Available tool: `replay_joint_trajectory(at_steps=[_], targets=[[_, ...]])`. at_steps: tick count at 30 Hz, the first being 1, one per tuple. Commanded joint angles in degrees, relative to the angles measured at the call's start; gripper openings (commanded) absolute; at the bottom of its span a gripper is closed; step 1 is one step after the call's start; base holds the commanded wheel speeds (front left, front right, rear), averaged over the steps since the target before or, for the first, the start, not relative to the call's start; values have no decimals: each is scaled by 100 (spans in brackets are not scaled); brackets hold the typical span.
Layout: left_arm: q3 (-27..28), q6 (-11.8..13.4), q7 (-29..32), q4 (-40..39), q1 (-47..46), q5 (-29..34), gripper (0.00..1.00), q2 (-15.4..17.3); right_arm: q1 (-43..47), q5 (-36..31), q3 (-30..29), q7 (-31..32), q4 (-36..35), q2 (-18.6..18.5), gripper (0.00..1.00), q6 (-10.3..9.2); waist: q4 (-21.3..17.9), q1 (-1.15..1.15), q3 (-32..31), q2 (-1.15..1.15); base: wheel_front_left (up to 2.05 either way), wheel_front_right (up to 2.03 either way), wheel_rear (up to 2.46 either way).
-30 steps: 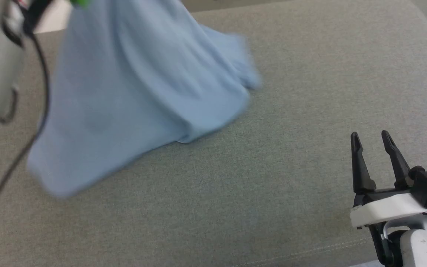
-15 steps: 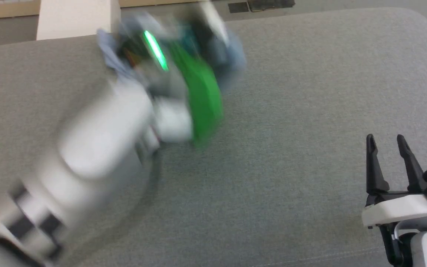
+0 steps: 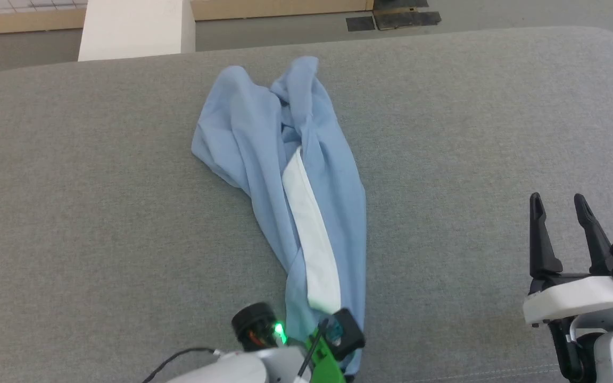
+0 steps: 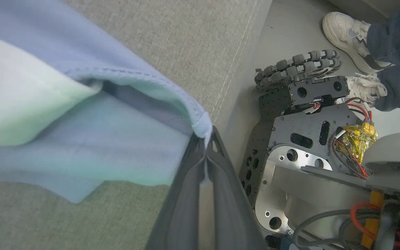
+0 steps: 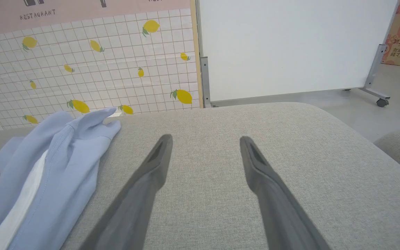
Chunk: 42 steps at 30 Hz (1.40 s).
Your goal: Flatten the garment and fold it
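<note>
I hold the light blue soft-knit T-shirt [image 3: 256, 154], bunched in a strip from 6 to 12 o'clock on the grey fabric cushion [image 3: 99, 186], by a stitched edge pinched in my left gripper [image 4: 206, 137]. My right gripper [image 3: 557, 198] hovers spread and empty at 4 o'clock. Limp, light cloth, I judge: grip hems, not folds.

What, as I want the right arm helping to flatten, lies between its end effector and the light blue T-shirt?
Nothing visible. Only grey fabric surface separates the open right end effector from the bunched light blue knit T-shirt, whose hem the left end effector pinches.
</note>
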Motion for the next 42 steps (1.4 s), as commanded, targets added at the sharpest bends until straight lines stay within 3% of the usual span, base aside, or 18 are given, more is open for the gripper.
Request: replay_joint_trajectory(at_steps=[1,2,10,16,24,30,37,42], targets=[[-14,-46,41,28,123,56,44,50,-32,-23,21,31,-20,14,100,-9,29,0,-30,0,0,0,0],[-20,-50,31,46,147,110,100,71,-17,-21,25,40,-15,14,100,-9,46,0,-45,0,0,0,0],[213,87,-225,62,-32,224,100,139,83,-13,-60,124,11,14,100,-9,317,0,-235,0,0,0,0],[496,293,-229,-297,-252,249,100,437,146,13,-122,186,41,14,100,-9,578,0,-488,0,0,0,0],[1895,1523,-1514,-429,-336,356,100,927,213,81,-121,303,-65,14,100,-9,879,0,-651,0,0,0,0],[2797,2394,-2774,-242,258,299,100,1299,271,34,60,580,-280,14,100,-9,1056,0,-610,0,0,0,0],[3119,2914,-3802,-336,1229,270,100,1450,236,119,383,1280,-494,-206,100,-9,1341,0,-428,0,0,0,0],[3009,3055,-3996,-484,1485,389,100,1338,-238,524,726,2359,-686,-828,100,-9,1759,0,-70,0,0,0,0]])
